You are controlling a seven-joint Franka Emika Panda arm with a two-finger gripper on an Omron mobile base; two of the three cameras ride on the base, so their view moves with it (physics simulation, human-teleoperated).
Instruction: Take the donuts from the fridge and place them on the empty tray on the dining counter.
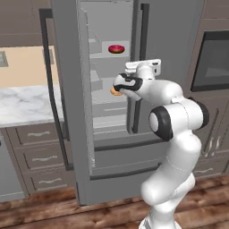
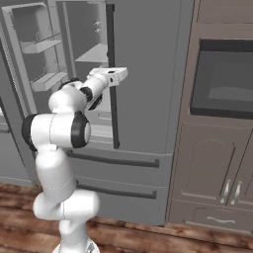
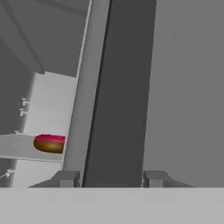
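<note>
**Fig.** Two-finger gripper (image 3: 110, 178) at the closed right door of the tall grey French-door fridge (image 1: 179, 44).

Note that the long dark vertical handle (image 3: 118, 87) runs upright between your jaws, one tip on either side of it. You cannot tell whether they are clamped on it or merely flank it.

The ring donut with dark pink-red icing (image 3: 49, 143) lies flat on a pale grey shelf (image 3: 17, 148). In the hand view it is off to the left of the jaws, past the door's edge and deeper inside (so not in their line).

The orange-tan glazed donut (image 1: 115, 91) sits on a lower shelf, mostly hidden behind the arm's wrist. In the hand view the door edge cuts off the pink donut's right side.
</note>
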